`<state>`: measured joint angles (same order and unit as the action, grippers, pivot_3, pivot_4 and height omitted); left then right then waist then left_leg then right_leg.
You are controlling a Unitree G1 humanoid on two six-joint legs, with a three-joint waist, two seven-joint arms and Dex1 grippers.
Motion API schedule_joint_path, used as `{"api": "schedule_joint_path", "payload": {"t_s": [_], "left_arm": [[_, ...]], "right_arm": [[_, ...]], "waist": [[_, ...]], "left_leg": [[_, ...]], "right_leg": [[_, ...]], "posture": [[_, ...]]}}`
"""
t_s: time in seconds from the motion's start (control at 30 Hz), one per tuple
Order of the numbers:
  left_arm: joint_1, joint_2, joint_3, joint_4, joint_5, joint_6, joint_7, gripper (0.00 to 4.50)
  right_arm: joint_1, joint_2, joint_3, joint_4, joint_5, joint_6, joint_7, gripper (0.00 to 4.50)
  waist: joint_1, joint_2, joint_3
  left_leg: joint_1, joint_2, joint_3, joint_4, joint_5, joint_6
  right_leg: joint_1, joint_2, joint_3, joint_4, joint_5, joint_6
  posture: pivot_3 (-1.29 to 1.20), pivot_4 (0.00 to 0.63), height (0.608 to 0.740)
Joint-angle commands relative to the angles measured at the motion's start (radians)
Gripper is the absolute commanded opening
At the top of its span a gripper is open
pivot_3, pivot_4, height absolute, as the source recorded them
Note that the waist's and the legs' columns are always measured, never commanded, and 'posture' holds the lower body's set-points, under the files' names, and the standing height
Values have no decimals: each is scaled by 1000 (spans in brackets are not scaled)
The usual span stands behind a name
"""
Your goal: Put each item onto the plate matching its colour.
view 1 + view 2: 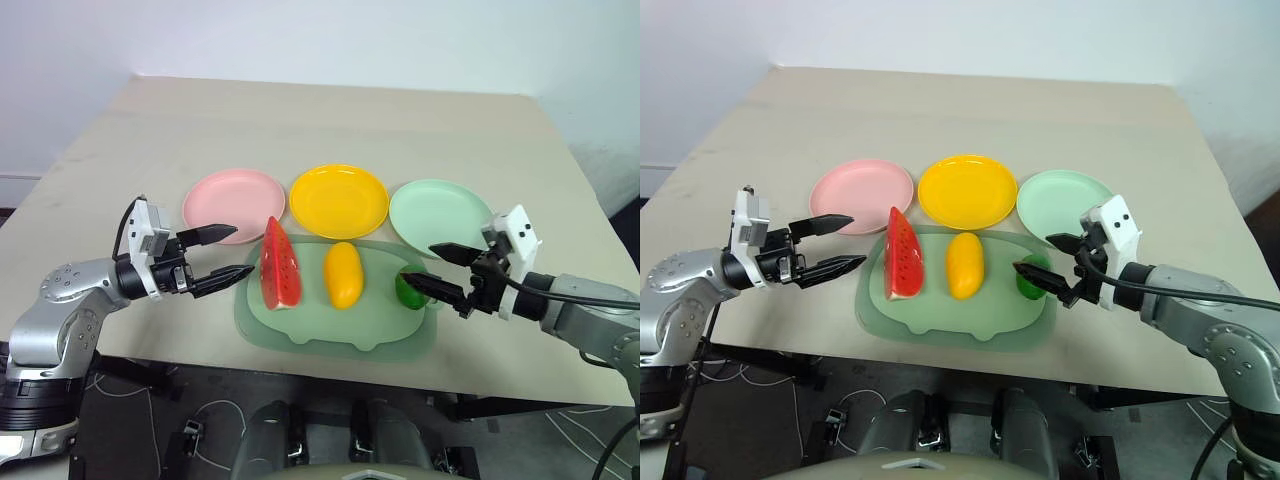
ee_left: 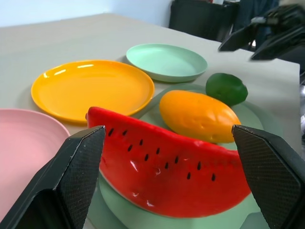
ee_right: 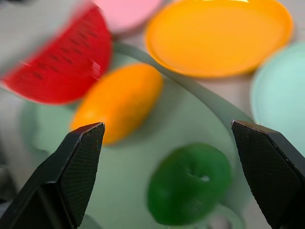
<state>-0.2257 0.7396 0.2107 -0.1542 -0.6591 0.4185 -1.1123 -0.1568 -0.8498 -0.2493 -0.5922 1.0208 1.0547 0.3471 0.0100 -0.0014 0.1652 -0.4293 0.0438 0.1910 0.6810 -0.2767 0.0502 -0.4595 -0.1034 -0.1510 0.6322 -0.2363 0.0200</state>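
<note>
Left eye view showed a beige table [image 1: 330,110] against a white wall, cables on the dark floor below its near edge. A pale green mat [image 1: 330,325] lay at the near edge, centred; behind it, toward the middle of the table, stood a row of three plates: pink [image 1: 234,204], yellow [image 1: 339,199], mint [image 1: 438,214], all bare. On the mat stood the watermelon [image 1: 281,266] at its left end, the mango [image 1: 342,273] in the middle and the green fruit [image 1: 408,289] at its right end, so nothing was sorted yet.

The step looked like the approach to the first picks. The left gripper [image 1: 228,255] hung wide open just off the mat's left edge, aimed at the watermelon and holding nothing. The right gripper [image 1: 438,268] was also spread and empty, its lower finger close to the green fruit; contact could not be told. Next, each would probably need to straddle its item, close, then lift it to the plate behind.
</note>
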Motion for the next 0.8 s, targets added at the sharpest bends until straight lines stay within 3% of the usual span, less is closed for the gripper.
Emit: {"api": "schedule_joint_path", "payload": {"t_s": [0.03, 0.3, 0.67, 0.8], "left_arm": [[-26, -1, 3, -38, -9, 5, 13, 4465], [-64, -14, -17, -17, -1, 6, 21, 4465], [8, 10, 12, -16, 3, -21, -8, 4465], [25, 10, 17, -10, 9, -40, -17, 4500]], "right_arm": [[-19, -5, 16, -13, -29, 24, -35, 4500], [-28, 63, 135, 41, -132, 53, -90, 4500], [-41, 125, 162, 74, -207, 61, -70, 4500], [-47, 130, 147, 75, -221, 55, -47, 3595]], "waist": [[0, 0, 0], [-1, 0, 0], [-5, 0, 0], [-4, 0, 0]], "left_leg": [[0, 0, 0, 0, 0, 0], [-1, 0, 1, 0, 1, -1], [-4, 0, 2, 1, 1, -2], [-4, 0, 2, 1, 1, -2]], "right_leg": [[0, 0, 0, 0, 0, 0], [2, 1, 0, 0, 0, 0], [-1, 1, 0, 1, 1, 2], [-1, 1, 0, 2, 1, 1]], "posture": [[0, 150, 696], [0, 150, 696], [0, 150, 696], [0, 150, 696]]}}
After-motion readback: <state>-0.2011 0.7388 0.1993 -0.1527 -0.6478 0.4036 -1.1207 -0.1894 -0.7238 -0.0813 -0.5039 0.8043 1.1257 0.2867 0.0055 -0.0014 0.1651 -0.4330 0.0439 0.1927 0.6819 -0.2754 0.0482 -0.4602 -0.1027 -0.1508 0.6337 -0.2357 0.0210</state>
